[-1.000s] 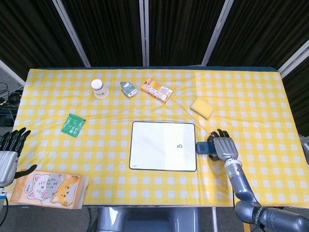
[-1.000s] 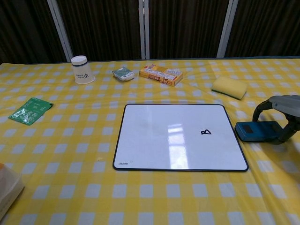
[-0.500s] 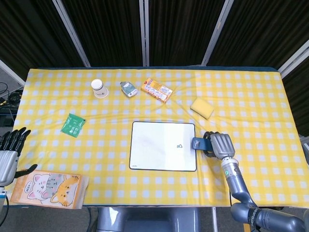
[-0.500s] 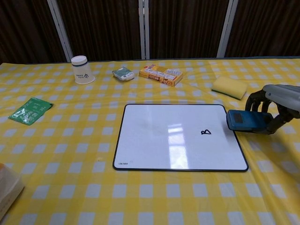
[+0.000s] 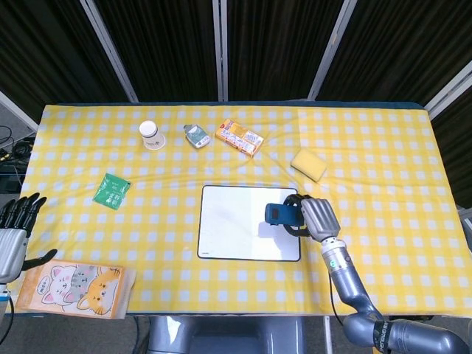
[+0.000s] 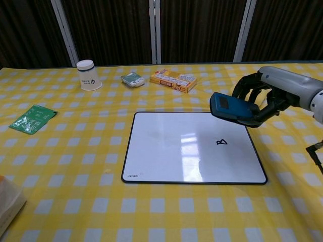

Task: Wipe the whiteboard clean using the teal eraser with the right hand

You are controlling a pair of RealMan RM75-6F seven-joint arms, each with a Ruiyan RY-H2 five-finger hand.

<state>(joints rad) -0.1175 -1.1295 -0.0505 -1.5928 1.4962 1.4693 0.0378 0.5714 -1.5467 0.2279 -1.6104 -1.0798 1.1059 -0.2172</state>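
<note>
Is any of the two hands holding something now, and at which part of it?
The right hand holds the teal eraser by its right end, above the whiteboard. The left hand holds nothing.

Both views bright & evenly lit, light from overhead. Whiteboard (image 6: 194, 147) shows soft glare patches near its middle in chest view; in head view it reads plain white w/ a grey shadow under the eraser (image 5: 281, 214) & right robot hand (image 5: 316, 218). Shadows on worktop (image 5: 369, 147) short & soft. Backdrop behind is v. dark, little detail. Focus sharp throughout, no motion blur. Chest view has slight wide-angle bend at edges
</note>
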